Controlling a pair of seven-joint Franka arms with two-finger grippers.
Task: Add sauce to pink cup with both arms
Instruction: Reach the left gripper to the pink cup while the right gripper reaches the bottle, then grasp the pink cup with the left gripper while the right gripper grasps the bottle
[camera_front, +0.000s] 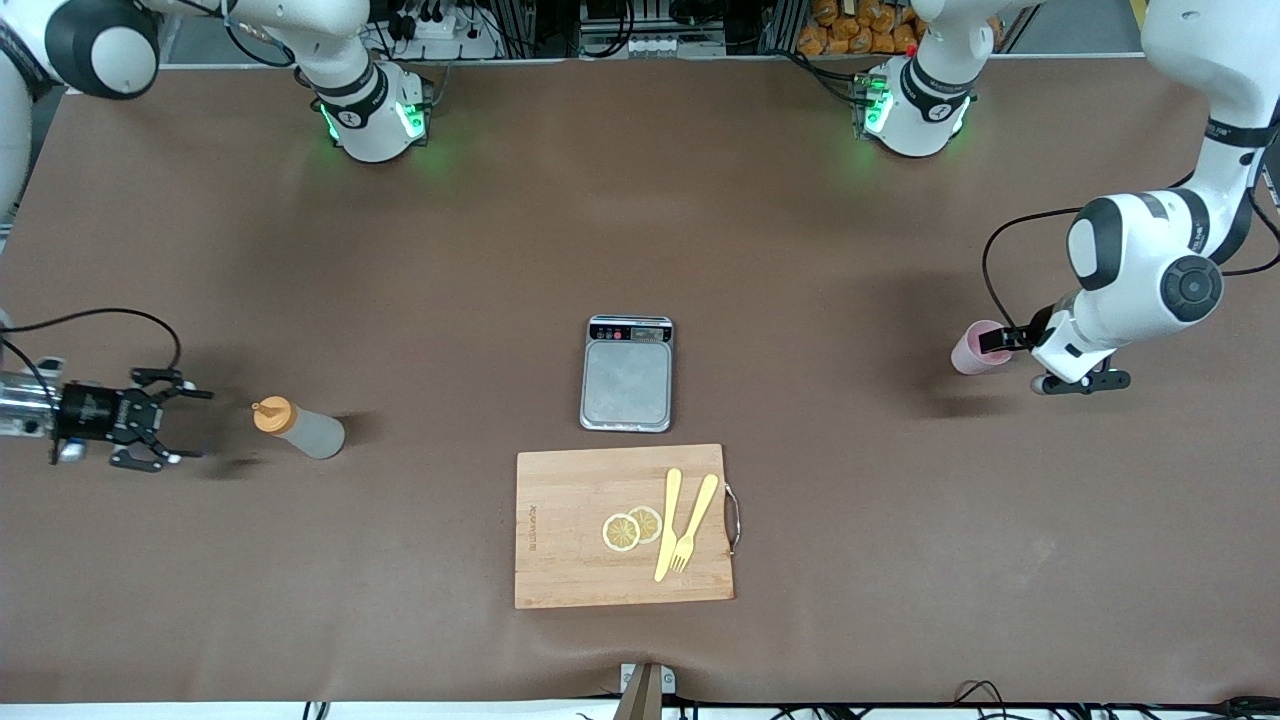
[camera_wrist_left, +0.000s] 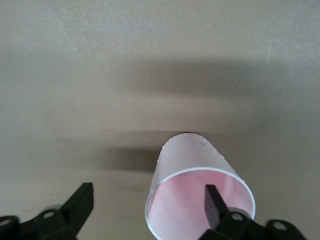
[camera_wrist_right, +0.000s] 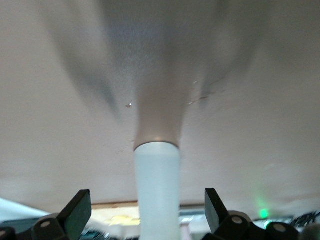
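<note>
Hiding part of the pink cup (camera_front: 972, 348), the left gripper (camera_front: 1000, 340) straddles its rim, one finger (camera_wrist_left: 212, 202) inside, jaws wide, cup empty, at the left arm's end of the table. Right gripper (camera_front: 170, 425): low, tilted, jaws wide, just beside the sauce (camera_front: 300, 426), apart

No legible text; only unreadable small print on the cutting board (camera_front: 560, 560).
</note>
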